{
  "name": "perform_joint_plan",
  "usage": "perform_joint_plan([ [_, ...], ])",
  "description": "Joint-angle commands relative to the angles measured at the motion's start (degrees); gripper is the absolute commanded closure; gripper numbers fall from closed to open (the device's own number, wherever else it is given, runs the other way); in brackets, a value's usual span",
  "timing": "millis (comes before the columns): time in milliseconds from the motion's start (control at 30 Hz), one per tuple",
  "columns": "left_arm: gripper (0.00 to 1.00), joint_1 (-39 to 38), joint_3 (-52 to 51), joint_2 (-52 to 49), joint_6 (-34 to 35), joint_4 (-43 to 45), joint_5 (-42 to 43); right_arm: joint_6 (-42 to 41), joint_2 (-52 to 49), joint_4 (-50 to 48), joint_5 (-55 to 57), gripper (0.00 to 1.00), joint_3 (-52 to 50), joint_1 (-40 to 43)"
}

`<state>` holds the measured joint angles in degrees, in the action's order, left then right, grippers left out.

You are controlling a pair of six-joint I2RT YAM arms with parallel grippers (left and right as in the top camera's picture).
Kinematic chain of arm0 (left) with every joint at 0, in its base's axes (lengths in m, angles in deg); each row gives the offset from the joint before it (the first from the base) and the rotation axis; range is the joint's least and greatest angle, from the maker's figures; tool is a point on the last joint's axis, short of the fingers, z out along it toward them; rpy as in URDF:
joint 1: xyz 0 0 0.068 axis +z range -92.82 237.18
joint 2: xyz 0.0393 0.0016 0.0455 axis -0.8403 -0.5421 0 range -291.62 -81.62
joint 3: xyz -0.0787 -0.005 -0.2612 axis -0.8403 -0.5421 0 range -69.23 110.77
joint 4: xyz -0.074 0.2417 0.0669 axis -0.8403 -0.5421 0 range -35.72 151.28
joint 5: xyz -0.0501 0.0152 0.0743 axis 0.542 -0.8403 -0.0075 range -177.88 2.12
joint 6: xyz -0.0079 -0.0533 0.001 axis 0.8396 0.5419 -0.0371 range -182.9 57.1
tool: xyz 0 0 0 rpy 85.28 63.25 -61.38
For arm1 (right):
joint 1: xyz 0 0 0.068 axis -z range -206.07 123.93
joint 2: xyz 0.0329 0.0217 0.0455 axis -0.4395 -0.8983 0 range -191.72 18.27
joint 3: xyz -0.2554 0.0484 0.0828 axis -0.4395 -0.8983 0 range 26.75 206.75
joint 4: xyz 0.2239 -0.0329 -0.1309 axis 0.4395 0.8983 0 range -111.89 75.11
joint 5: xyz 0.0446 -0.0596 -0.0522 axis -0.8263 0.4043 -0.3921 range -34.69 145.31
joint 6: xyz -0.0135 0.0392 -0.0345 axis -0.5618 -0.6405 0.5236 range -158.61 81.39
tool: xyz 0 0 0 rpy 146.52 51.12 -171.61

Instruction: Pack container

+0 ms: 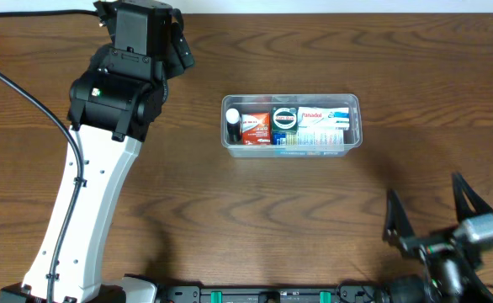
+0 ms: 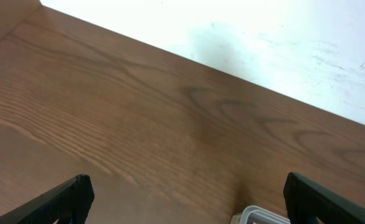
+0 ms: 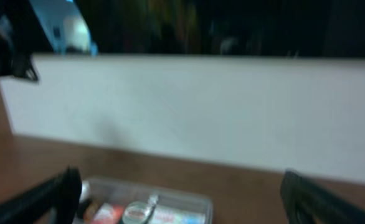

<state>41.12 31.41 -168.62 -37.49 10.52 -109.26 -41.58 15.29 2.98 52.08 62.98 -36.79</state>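
Observation:
The clear plastic container point(image 1: 353, 103) sits at the table's centre. It holds a red box, a round tin, a white Panadol box and other small packs. Its corner shows in the left wrist view point(image 2: 257, 216), and it appears blurred in the right wrist view point(image 3: 198, 199). My left gripper point(image 1: 177, 44) is at the far left, well left of the container; its fingers point(image 2: 185, 199) are open and empty. My right gripper point(image 1: 432, 209) is near the front right, pointing toward the container; its fingers point(image 3: 182, 193) are open and empty.
The wooden table point(image 1: 272, 210) meets a white wall at its far edge point(image 2: 263, 50). A black cable point(image 1: 28, 93) runs along the left arm's white link. A black rail lies along the front edge point(image 1: 272, 295).

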Motion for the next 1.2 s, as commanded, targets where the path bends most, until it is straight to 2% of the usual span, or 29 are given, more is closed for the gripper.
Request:
perform_joint_plan([
  [0,0.02,0.2,0.4,0.2,-0.8,0.0,-0.8,5.1,1.2,-7.5,-1.4,0.01,-8.1,1.4],
  [167,0.02,0.2,0.4,0.2,-0.8,0.0,-0.8,12.0,1.2,-22.8,-2.0,0.01,-19.6,1.7],
  [367,0.02,0.2,0.4,0.2,-0.8,0.0,-0.7,12.9,1.8,-34.1,-1.7,0.01,-29.4,2.2],
  [600,0.02,0.2,0.4,0.2,-0.8,0.0,-0.8,12.9,2.7,-33.9,-1.3,0.01,-33.0,3.7],
  [1167,0.02,0.2,0.4,0.2,-0.8,0.0,-0.8,12.9,2.7,-24.5,-1.6,0.01,-35.9,6.5],
])
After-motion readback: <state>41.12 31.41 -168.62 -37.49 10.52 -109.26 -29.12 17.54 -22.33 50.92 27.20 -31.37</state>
